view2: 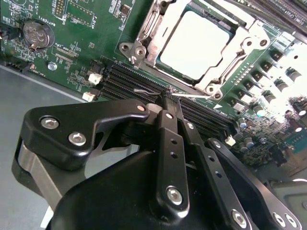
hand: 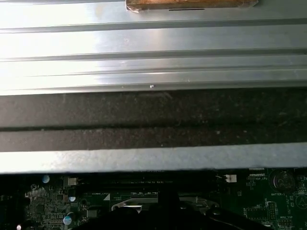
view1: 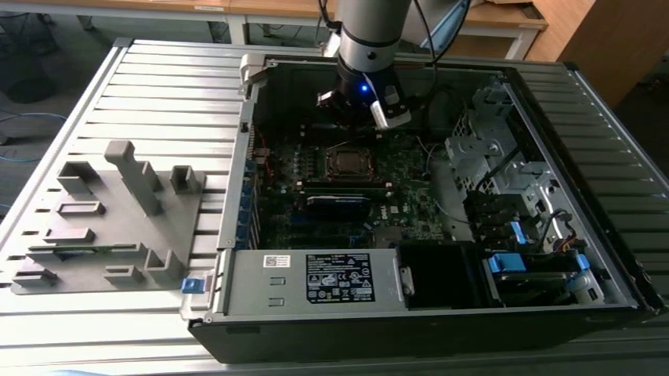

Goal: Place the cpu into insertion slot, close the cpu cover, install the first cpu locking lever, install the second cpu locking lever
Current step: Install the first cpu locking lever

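In the second wrist view the cpu (view2: 197, 43) lies flat in the insertion slot (view2: 216, 91), its pale top showing through the opening of the cpu cover (view2: 242, 50), which lies down over it. My gripper (view2: 169, 97) is shut, with its black fingertips just short of the socket's edge, over the black memory slots (view2: 122, 81). A thin metal locking lever (view2: 194, 96) runs along that edge right at the tips. In the exterior view the gripper (view1: 356, 119) hangs inside the open computer case, just behind the insertion slot (view1: 345, 162).
The case (view1: 418, 313) lies open on a slatted metal table (view1: 157, 86). A grey fixture block (view1: 105, 219) stands on the exterior view's left. Drive cages and cables (view1: 502, 172) crowd the exterior view's right. A coin battery (view2: 36, 33) sits on the board.
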`<control>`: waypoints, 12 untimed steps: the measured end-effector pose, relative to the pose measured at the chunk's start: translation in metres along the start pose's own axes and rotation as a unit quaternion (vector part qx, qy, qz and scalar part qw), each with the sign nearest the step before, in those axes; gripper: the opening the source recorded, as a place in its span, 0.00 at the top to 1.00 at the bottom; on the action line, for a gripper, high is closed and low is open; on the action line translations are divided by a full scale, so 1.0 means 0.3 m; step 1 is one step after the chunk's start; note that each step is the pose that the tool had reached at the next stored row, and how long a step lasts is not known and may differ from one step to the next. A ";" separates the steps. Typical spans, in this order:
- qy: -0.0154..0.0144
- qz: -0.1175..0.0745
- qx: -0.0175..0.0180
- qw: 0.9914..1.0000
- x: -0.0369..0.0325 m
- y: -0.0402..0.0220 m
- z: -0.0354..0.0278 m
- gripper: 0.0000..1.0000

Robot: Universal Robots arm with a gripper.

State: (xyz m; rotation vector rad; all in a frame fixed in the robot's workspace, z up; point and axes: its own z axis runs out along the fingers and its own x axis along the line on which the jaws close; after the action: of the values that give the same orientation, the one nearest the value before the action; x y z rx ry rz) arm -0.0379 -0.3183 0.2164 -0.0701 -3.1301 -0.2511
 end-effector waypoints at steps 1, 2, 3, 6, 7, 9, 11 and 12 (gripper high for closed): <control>0.000 0.000 0.000 1.000 0.000 0.000 0.000 0.89; 0.000 0.000 0.000 1.000 0.000 0.000 0.000 0.89; 0.000 0.000 0.000 1.000 0.000 0.000 0.000 0.89; -0.001 0.007 0.000 1.000 0.000 0.000 0.001 0.89; -0.002 0.014 0.000 1.000 0.000 0.000 0.002 0.89; -0.005 0.030 0.000 1.000 0.000 0.000 0.003 0.89; -0.008 0.046 0.000 0.999 0.000 0.000 0.003 0.89; -0.008 0.051 0.000 0.999 0.000 0.000 0.004 0.89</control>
State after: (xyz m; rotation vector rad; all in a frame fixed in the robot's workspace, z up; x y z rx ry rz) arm -0.0379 -0.3182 0.2154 -0.2328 -3.1306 -0.2521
